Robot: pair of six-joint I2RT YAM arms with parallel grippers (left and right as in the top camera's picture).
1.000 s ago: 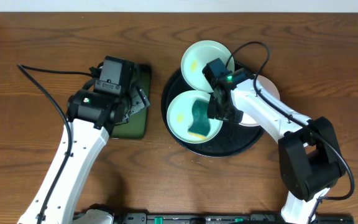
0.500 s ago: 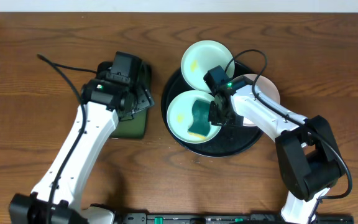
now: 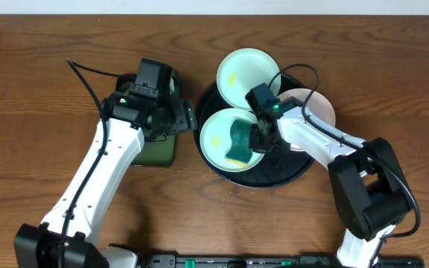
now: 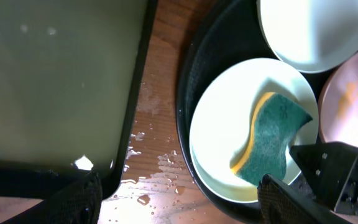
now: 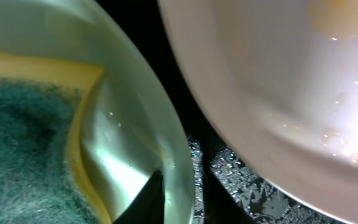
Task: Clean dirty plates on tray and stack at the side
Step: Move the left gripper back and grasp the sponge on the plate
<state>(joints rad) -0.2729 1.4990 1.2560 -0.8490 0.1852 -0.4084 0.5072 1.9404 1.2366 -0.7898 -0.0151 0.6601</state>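
1. The right hand [image 3: 258,138] sits low over the black tray [image 3: 274,177]. Its fingers [image 5: 149,198] straddle the right rim of the near plate [image 3: 213,138], but I cannot tell whether they pinch it.
2. The left hand [image 3: 182,119] hangs with its fingers wide apart and holds nothing. It is over the gap between the green tray [image 3: 155,152] and the black tray.
3. A green-and-yellow sponge [image 3: 238,146] lies in the near plate. The far plate [image 3: 246,71], smeared yellow, overlaps the tray's far rim. The pink plate [image 3: 315,104] lies at the right, partly under the right arm.
4. The desk [image 3: 36,59] is dark wood grain, with water drops [image 4: 146,163] between the two trays.
5. A second ago the left hand was over the green tray; it has swung right. The right hand's fingers have drawn closer together. The plates and sponge are unmoved.
6. Bare wood lies left of the green tray and along the near edge.
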